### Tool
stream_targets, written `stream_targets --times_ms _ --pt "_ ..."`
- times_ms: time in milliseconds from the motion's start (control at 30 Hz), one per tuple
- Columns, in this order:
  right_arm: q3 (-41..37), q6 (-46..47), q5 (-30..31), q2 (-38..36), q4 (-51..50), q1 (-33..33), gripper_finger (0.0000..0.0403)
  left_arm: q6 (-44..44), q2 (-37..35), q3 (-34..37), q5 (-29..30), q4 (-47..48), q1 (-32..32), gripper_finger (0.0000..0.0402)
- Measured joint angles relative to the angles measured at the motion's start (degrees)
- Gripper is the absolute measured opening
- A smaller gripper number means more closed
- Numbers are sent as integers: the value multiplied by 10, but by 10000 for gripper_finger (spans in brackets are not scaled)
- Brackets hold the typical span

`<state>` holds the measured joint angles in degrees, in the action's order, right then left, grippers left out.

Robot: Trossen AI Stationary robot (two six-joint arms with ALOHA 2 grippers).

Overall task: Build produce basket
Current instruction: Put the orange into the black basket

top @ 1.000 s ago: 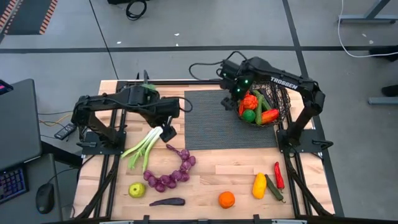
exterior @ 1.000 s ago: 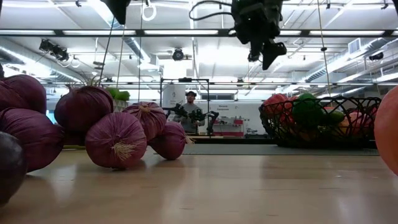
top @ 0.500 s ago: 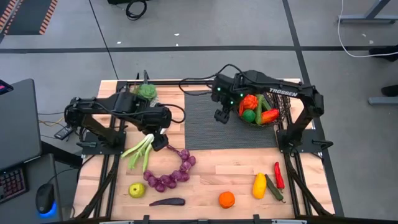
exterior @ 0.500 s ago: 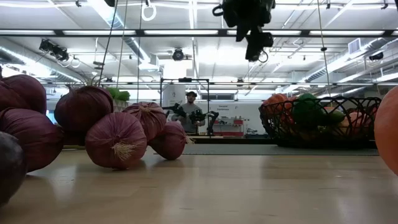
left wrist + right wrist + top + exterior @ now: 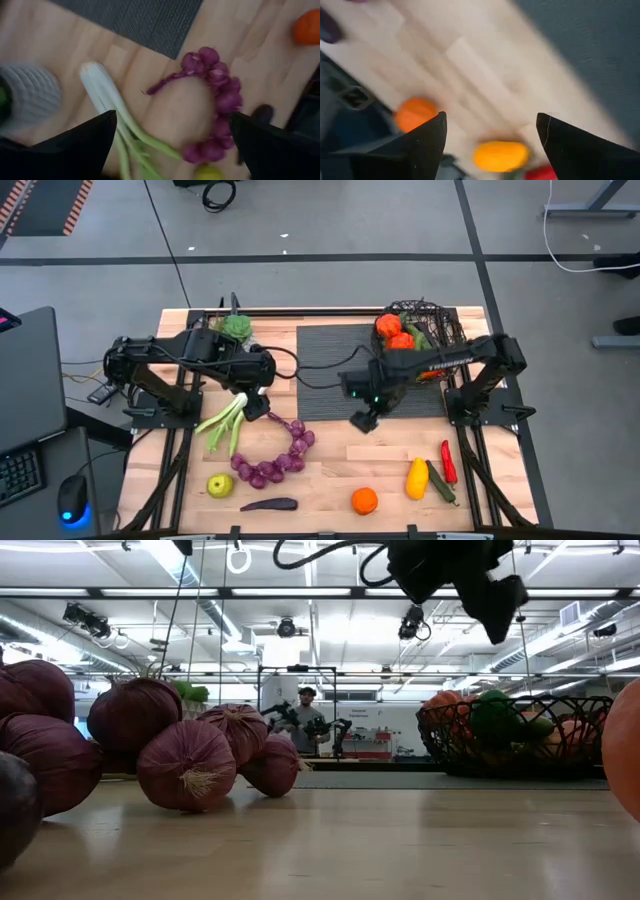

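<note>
The dark wire basket [image 5: 436, 328] stands at the far right corner of the grey mat and holds orange, red and green produce; the low view shows the basket [image 5: 515, 735] too. The leek [image 5: 226, 423], purple string [image 5: 278, 457], yellow-green fruit [image 5: 220, 484], aubergine [image 5: 268, 504], orange [image 5: 364, 500], yellow pepper [image 5: 417, 477], cucumber [image 5: 440, 483] and red chilli [image 5: 449, 461] lie on the wood. My left gripper [image 5: 258, 405] hangs open above the leek's white end [image 5: 97, 80]. My right gripper [image 5: 362, 420] is open above the mat's near edge and empty.
A small potted plant [image 5: 235, 328] stands at the far edge beside the left arm. The grey mat [image 5: 330, 370] covers the middle far part of the table. Bare wood [image 5: 350, 460] lies between the purple string and the yellow pepper. A person stands far off in the room [image 5: 307, 720].
My right gripper has left the basket and swung across the mat toward the table's near edge, coming down lower. My left gripper has shifted a little toward the near edge over the leek's white end. No produce has moved.
</note>
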<state>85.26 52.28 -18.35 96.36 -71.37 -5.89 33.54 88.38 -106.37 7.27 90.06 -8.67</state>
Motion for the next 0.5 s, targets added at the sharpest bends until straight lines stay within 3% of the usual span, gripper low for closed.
stream_targets --times_ms 100,267,400,500 --pt "-41 81 -33 0 94 -30 310 -70 0 0 18 -1 -4 391" --pt "-67 242 -156 1 178 -92 310 -142 0 0 3 -35 -4 391" --pt "-48 270 -149 0 181 -143 312 -111 0 0 -70 -92 -1 391" --pt "-47 233 -123 0 174 -170 320 -39 1 0 -79 -145 -2 391"
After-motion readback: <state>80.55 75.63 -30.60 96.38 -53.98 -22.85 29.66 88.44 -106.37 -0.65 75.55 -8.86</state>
